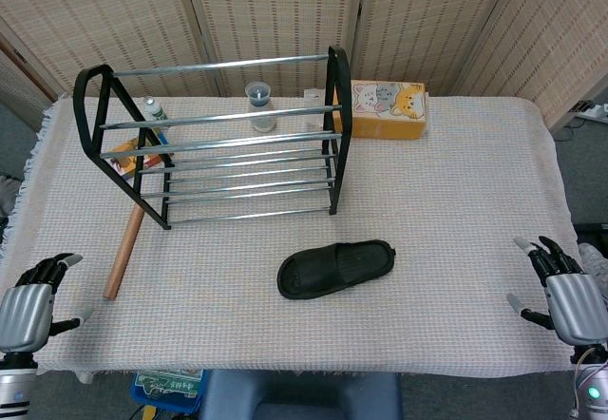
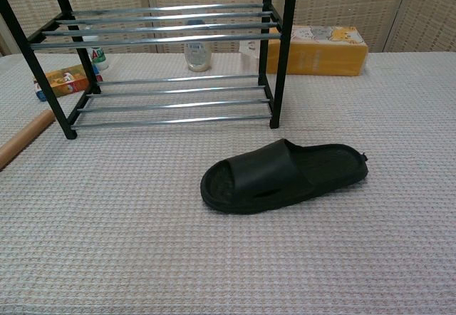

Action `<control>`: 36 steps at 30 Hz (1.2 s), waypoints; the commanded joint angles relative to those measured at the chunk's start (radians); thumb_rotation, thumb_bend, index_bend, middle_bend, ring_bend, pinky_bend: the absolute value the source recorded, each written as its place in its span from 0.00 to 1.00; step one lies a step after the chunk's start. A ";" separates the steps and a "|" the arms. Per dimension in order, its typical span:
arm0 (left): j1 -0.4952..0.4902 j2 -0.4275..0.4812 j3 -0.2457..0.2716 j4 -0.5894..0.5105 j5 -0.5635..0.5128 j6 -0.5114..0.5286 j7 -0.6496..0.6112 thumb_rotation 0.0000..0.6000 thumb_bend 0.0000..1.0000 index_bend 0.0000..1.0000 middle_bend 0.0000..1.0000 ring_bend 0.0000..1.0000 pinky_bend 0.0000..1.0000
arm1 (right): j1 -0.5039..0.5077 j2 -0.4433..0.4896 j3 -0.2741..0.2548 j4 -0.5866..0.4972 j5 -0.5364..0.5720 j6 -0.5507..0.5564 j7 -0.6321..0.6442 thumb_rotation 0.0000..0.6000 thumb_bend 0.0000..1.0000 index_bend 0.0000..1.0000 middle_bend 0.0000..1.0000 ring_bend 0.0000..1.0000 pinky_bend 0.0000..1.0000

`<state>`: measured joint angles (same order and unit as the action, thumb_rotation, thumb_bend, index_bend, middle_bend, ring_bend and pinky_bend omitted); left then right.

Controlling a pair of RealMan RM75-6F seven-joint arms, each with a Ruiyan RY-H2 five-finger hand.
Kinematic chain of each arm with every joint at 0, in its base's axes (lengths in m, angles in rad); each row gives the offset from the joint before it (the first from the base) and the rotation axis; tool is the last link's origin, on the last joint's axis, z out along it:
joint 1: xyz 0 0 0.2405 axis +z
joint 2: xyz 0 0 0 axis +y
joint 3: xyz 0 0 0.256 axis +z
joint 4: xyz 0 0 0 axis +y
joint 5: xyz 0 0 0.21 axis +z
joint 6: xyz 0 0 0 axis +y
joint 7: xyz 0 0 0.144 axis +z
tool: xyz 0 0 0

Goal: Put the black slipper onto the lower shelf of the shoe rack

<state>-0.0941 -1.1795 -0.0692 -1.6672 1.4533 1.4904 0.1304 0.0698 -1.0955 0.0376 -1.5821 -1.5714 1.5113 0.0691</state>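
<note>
Both hands are held open, empty: left hand (image 1: 27, 308) at 8 o'clock, right hand (image 1: 568, 292) at 4. The black slipper (image 1: 335, 268) is laid at 5 o'clock from the shoe rack (image 1: 217, 135); a wooden stick (image 1: 126, 249) is beside the rack.

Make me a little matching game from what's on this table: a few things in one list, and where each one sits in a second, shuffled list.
Things:
1. black slipper
2. wooden rolling pin
3. orange tissue box
4. shoe rack

Places:
A. back of the table, just right of the rack
B. on the cloth in front of the rack, near the table's middle
C. lying at an angle at the rack's left end
D. standing at the back left, both shelves bare

Pairs: 1-B, 2-C, 3-A, 4-D
</note>
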 commanded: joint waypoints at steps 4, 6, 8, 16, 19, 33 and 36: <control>-0.001 -0.002 0.000 0.002 -0.004 -0.003 0.003 1.00 0.08 0.25 0.23 0.22 0.30 | 0.009 -0.003 -0.001 0.001 0.000 -0.017 -0.005 1.00 0.22 0.10 0.21 0.14 0.25; 0.000 -0.002 0.001 0.002 -0.006 -0.002 0.004 1.00 0.08 0.25 0.23 0.22 0.30 | 0.014 -0.004 -0.001 0.002 0.000 -0.025 -0.005 1.00 0.22 0.10 0.21 0.14 0.25; 0.001 -0.002 0.001 0.001 -0.006 -0.001 0.004 1.00 0.08 0.25 0.23 0.22 0.30 | 0.018 -0.006 -0.001 0.003 -0.002 -0.031 -0.005 1.00 0.22 0.10 0.21 0.14 0.25; 0.002 0.003 0.001 -0.001 -0.010 0.000 0.004 1.00 0.08 0.25 0.23 0.22 0.30 | 0.072 -0.021 -0.006 -0.004 -0.024 -0.108 -0.022 1.00 0.23 0.10 0.21 0.14 0.25; 0.003 0.003 0.001 -0.002 -0.010 0.002 0.002 1.00 0.08 0.25 0.23 0.22 0.30 | 0.107 -0.032 -0.009 -0.010 -0.035 -0.159 -0.028 1.00 0.25 0.10 0.21 0.14 0.25; 0.021 0.010 0.009 0.006 -0.006 0.021 -0.030 1.00 0.08 0.25 0.23 0.22 0.30 | 0.319 -0.149 -0.031 -0.004 -0.073 -0.453 0.139 1.00 0.26 0.10 0.21 0.14 0.25; 0.026 0.009 0.013 0.011 -0.004 0.024 -0.038 1.00 0.08 0.25 0.23 0.22 0.30 | 0.357 -0.184 -0.031 0.007 -0.066 -0.501 0.179 1.00 0.27 0.10 0.20 0.14 0.25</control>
<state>-0.0684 -1.1699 -0.0569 -1.6569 1.4489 1.5137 0.0931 0.4018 -1.2521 0.0086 -1.5870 -1.6394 1.0412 0.2182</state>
